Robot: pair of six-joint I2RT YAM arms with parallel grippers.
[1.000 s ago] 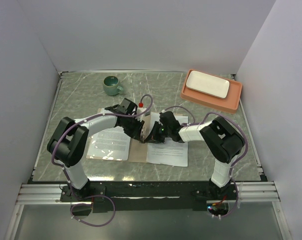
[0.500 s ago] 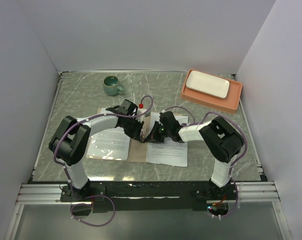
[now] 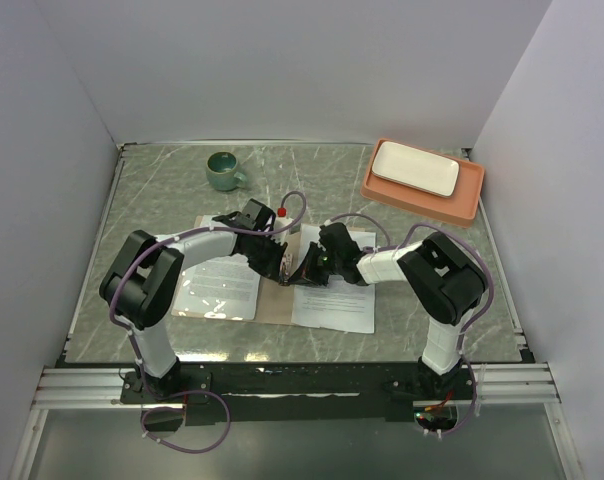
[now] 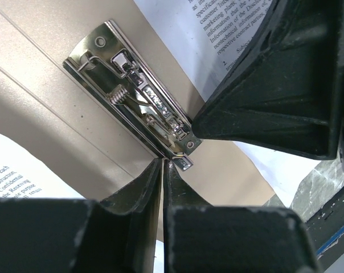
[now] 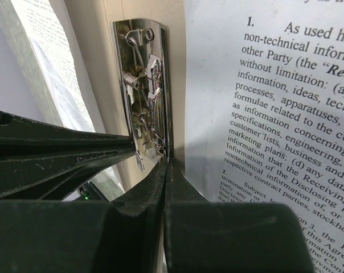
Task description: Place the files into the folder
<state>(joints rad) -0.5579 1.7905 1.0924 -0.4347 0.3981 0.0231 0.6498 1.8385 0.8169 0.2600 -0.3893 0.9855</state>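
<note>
Files (image 3: 222, 288) — white sheets printed with black text, one lying flat on each half of the open folder (image 3: 278, 308). A bare tan strip shows between the sheets.

Folder: spread flat on the grey marbled table (image 3: 162, 200), about midway across and toward the near side.

Metal clip (image 4: 132, 94) sits on the tan strip at the folder's inner centre. The right-hand sheet's edge runs just beside it.

Left gripper (image 4: 162, 168): fingers drawn almost together, with only a thin slit between them. The tips are at one end of the clip. Nothing can be seen between the fingers — cannot tell if they nip any part of the metal.

Right gripper (image 5: 167, 165): fingers fully together, holding nothing. The tips are at the clip's near end, beside the sheet's edge.

From above, the two grippers meet nose to nose over the folder's centre, with both arms bent inward.

Elsewhere on the table:
- A green mug (image 3: 222, 170) stands at the far left, well apart from the folder.
- An orange tray (image 3: 469, 195) sits in the far right corner, with a white plate (image 3: 414, 168) lying in it.
</note>
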